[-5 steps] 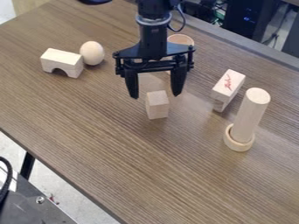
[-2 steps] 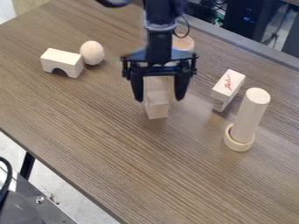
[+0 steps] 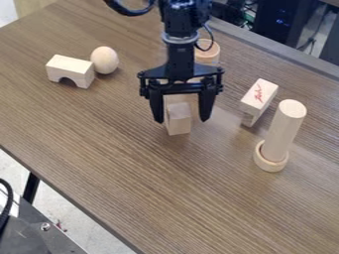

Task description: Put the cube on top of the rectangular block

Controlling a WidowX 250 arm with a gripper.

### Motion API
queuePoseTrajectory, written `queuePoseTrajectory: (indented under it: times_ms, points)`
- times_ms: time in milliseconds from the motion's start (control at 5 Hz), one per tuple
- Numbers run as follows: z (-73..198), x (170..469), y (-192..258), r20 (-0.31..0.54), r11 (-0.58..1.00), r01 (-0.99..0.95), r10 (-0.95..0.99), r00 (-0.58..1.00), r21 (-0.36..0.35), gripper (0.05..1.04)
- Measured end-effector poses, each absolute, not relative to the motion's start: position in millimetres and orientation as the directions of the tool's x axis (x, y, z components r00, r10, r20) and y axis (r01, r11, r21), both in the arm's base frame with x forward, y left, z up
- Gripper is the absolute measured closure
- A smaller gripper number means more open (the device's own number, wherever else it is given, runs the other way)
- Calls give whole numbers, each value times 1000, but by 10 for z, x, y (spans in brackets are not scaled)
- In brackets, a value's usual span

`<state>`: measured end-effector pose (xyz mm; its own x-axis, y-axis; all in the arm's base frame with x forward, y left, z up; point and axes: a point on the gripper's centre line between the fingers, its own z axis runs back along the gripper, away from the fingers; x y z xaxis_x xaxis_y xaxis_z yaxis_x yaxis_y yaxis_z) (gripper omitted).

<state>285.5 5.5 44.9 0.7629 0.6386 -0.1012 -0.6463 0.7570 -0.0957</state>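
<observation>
Across the brown counter (image 3: 132,163), the claw (image 3: 182,120) hangs spread, the cube (image 3: 178,121) showing between its fingertips. A red-marked rectangular block (image 3: 258,95) sits apart.

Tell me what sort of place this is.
Probably a robotics lab or workshop: a black claw hangs over a wood-grain table, plain wooden shapes such as an arched block sit on it, and dark equipment with small blue lights stands behind.

Black arm (image 3: 180,60), grey ring collar (image 3: 180,38), looping cable (image 3: 212,35), tapered black pincer (image 3: 182,120)
</observation>
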Motion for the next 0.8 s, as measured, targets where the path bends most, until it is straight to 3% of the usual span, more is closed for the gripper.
queuePoseTrajectory:
  times_ms: [400, 600, 800]
  points:
    - [324, 2808, 133, -143, 766, -636, 622, 770, -91, 133]
    - [362, 2861, 190, -139, 796, -602, 591, 795, -58, 419]
    - [453, 2922, 205, -123, 836, -548, 540, 832, -32, 528]
